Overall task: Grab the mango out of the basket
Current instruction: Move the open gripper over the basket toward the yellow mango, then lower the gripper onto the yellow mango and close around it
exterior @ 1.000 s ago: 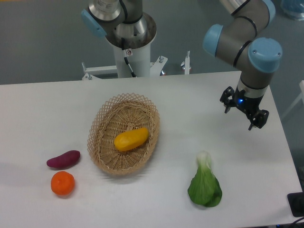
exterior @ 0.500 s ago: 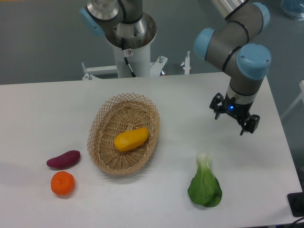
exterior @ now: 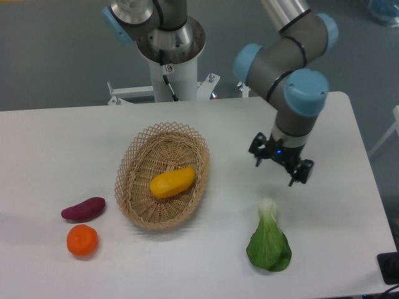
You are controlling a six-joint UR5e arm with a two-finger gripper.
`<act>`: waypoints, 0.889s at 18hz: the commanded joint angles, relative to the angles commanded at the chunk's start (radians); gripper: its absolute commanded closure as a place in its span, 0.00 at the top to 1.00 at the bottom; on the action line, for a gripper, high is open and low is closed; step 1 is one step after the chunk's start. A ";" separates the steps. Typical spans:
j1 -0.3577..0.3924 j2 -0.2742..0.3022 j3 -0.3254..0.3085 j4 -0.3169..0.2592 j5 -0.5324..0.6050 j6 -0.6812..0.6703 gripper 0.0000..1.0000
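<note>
Still early: mango (exterior: 172, 182) lying in basket (exterior: 138, 156), untouched; gripper (exterior: 280, 163) hanging above table right of basket, fingers spread apart, holding nothing; approach, descent, grasp, lift all left

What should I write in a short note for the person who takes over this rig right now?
Gripper: open, empty, above bare table to the right of the basket.
Mango: lying inside the basket, untouched.
Other items: bok choy in front of the gripper; sweet potato and orange on the other side of the basket.
Done: nothing grasped yet.
Left: move over the basket, descend, close on the mango, lift it out.
</note>
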 joint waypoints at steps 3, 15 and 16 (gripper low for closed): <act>-0.040 0.029 -0.024 0.003 -0.053 -0.026 1.00; -0.236 0.058 -0.169 0.117 -0.068 -0.054 1.00; -0.244 0.055 -0.169 0.117 -0.066 -0.057 1.00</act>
